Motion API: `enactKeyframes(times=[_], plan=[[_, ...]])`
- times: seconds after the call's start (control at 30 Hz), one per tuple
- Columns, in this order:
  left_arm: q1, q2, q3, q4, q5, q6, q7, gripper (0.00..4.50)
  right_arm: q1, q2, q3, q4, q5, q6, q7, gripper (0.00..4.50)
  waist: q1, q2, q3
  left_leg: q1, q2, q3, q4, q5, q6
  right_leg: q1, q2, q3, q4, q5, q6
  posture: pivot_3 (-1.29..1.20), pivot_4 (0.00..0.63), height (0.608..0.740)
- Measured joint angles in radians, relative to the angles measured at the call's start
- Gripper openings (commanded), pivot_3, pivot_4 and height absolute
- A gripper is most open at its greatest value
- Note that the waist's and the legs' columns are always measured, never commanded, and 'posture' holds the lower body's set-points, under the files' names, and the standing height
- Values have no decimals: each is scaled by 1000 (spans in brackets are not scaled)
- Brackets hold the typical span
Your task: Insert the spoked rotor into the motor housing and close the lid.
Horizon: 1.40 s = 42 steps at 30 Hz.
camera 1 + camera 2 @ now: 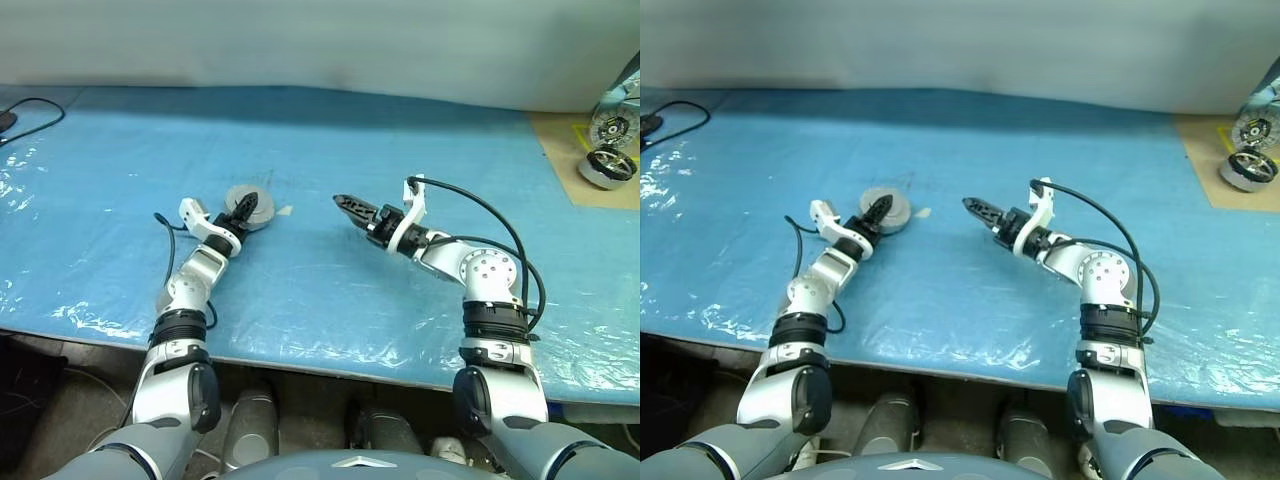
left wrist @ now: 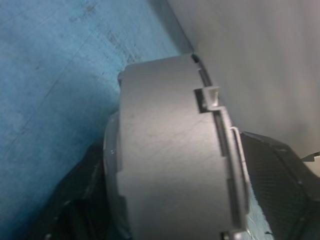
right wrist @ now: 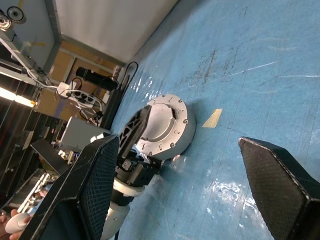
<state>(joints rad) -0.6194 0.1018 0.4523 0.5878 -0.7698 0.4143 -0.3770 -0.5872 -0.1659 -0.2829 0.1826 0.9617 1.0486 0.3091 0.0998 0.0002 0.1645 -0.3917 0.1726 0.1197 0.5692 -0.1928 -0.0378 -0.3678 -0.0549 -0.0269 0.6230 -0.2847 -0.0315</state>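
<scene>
The lid looks on; the step in hand is letting go. The left pincer [image 1: 243, 208] has jaws apart astride the one housing [image 1: 252, 205], which sits on the table between them. The right pincer [image 1: 347, 204], jaws apart, hangs empty nearby. Next: draw back without nudging it. Two motors [image 1: 608, 166] lie far off.

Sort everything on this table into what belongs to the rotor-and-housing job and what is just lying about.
Job:
motor housing, lid on
left gripper at it
right gripper, empty

Lying about:
wheel-like motors on brown board
black cable
tape scrap
</scene>
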Motion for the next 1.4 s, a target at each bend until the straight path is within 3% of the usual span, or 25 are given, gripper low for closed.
enactKeyframes(times=[0.2,0.37,0.5,0.67,0.87,1.0,1.13,1.4], plan=[[7,41,8,-20,97,-106,121,4471,23,-2,5,-23,0,3,29,4015,-6,0,0,0,1,0,0,0,0,0,0,0,0,1,-1,0,150,740],[129,103,-73,-222,262,-204,168,4471,42,-30,40,-92,-26,-16,69,4015,-1,0,0,0,0,-1,0,0,0,0,0,0,-1,1,-1,0,150,740],[270,130,-220,-385,416,-243,151,4471,78,-79,191,-178,-233,-154,57,4015,2,0,0,-2,1,-1,2,0,0,0,-1,-2,-1,1,0,0,150,740],[367,135,-343,-594,501,-241,129,4471,111,-114,260,-254,-467,-343,-35,4015,-3,0,0,0,0,0,3,1,0,1,-2,0,0,4,1,0,150,740],[545,156,-479,-859,586,-235,96,4471,326,-221,349,-375,-802,-546,-160,4015,-8,0,0,5,0,1,0,1,0,3,0,1,-3,4,1,0,150,740],[576,152,-466,-876,575,-212,94,4471,397,-173,341,-400,-880,-582,-248,4015,-33,0,0,10,0,1,-1,2,-1,4,0,4,-1,4,2,0,150,740],[524,102,-362,-821,488,-130,139,4471,386,-118,316,-400,-910,-589,-293,4015,-42,0,0,10,0,1,1,2,-2,4,0,7,-1,4,1,0,150,740],[502,119,-363,-764,534,-178,127,4471,320,-104,314,-390,-933,-595,-287,4015,-52,0,0,8,-2,1,0,3,-1,4,0,7,-1,6,3,0,150,740]])
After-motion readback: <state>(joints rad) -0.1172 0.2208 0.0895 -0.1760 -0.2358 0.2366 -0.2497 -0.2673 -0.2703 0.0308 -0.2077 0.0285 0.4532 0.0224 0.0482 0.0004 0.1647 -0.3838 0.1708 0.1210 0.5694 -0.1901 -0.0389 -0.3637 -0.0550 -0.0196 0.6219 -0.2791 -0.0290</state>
